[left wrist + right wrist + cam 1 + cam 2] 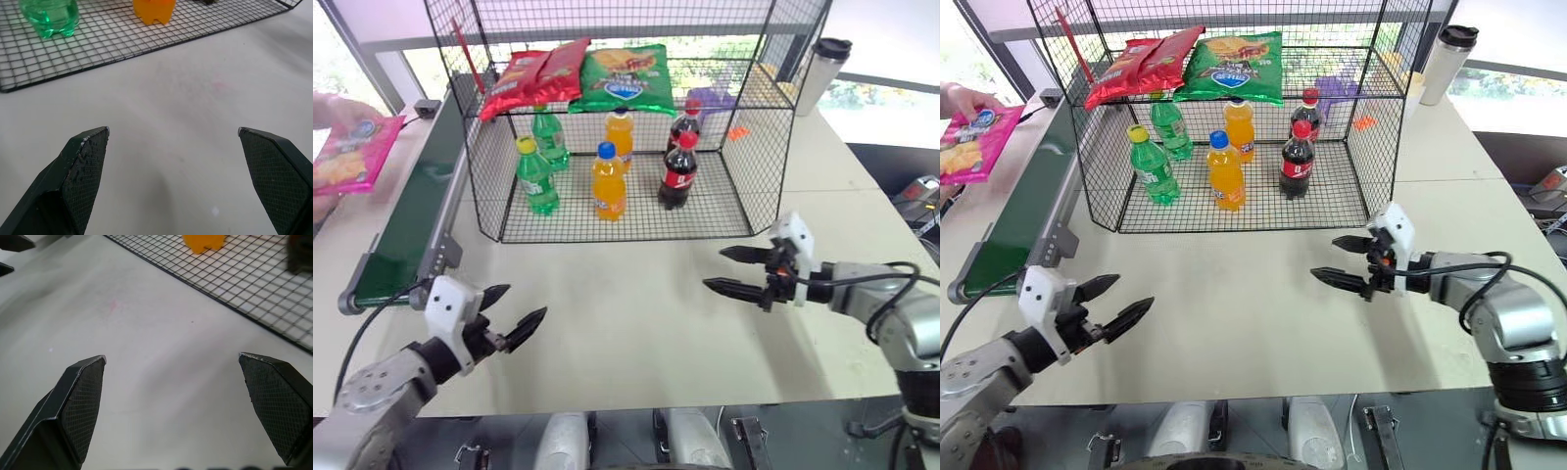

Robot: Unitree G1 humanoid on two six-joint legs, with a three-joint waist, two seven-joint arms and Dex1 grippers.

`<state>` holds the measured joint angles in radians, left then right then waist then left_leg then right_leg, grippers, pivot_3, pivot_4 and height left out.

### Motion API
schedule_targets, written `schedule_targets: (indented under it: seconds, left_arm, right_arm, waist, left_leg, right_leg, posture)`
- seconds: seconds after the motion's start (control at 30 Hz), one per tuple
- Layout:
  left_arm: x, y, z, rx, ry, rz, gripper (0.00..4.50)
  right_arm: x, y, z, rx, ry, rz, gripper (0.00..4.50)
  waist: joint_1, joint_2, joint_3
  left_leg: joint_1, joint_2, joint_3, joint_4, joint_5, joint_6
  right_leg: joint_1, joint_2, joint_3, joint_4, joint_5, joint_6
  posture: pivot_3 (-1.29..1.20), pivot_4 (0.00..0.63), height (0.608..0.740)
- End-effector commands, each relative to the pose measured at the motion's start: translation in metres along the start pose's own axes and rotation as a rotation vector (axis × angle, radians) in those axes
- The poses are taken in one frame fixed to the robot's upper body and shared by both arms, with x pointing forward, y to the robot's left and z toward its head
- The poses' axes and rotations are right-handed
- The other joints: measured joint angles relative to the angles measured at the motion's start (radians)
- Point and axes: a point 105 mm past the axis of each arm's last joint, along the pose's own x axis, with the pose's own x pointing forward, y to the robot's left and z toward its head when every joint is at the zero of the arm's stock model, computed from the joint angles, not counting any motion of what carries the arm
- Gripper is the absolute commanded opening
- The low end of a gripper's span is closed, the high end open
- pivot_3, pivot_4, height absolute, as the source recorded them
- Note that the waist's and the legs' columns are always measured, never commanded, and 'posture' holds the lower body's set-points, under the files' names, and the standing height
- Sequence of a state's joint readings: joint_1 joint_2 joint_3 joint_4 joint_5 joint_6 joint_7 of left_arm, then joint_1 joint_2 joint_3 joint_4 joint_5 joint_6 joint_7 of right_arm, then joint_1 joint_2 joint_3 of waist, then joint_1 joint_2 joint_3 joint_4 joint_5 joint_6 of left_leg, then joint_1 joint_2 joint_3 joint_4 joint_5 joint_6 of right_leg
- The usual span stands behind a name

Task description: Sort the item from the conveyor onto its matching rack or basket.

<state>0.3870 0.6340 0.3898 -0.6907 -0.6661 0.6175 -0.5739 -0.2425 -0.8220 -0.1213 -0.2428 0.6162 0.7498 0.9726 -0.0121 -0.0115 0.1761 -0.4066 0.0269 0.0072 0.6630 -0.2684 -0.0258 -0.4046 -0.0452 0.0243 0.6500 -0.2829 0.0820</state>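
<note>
Both grippers empty; pink bag (350, 152) in person's hand (967, 101), far from left gripper (516, 311).

No text or label can be read.

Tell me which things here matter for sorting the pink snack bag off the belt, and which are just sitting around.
For the job: pink snack bag, in a person's hand beside the conveyor; black wire cage; left gripper and right gripper, both open.

Lying about: red bags, green bag, soda bottles, tumbler.
</note>
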Motion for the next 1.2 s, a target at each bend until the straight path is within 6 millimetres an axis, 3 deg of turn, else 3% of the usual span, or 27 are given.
schedule_targets:
  seconds: [0.03,0.77,1.2]
  left_arm:
    - [-0.006,0.005,0.012,0.033,-0.026,-0.004,4.4]
    - [-0.004,-0.003,0.022,0.058,-0.036,-0.017,4.4]
    - [-0.027,0.036,0.054,0.151,-0.077,0.178,4.4]
  right_arm:
    - [0.0,0.008,0.009,-0.032,-0.027,0.035,4.5]
    - [0.006,0.005,0.005,-0.044,-0.023,0.026,4.5]
    - [0.021,0.007,0.012,-0.029,-0.059,0.086,4.5]
  waist:
    - [0.001,0.0,0.0]
    - [0.001,0.0,0.0]
    - [-0.001,0.0,0.0]
  left_leg:
    - [0.0,0.0,0.0,0.0,0.0,0.0]
    - [-0.001,0.0,0.001,0.0,0.0,0.0]
    - [0.0,0.0,0.001,0.0,0.0,0.0]
  right_leg:
    - [0.0,0.0,0.0,0.0,0.0,0.0]
    - [0.0,0.0,0.0,-0.001,0.0,0.0]
    - [0.0,0.001,0.0,0.0,0.0,0.0]
  posture:
    - [0.0,0.15,0.74]
    - [0.0,0.15,0.74]
    - [0.0,0.15,0.74]
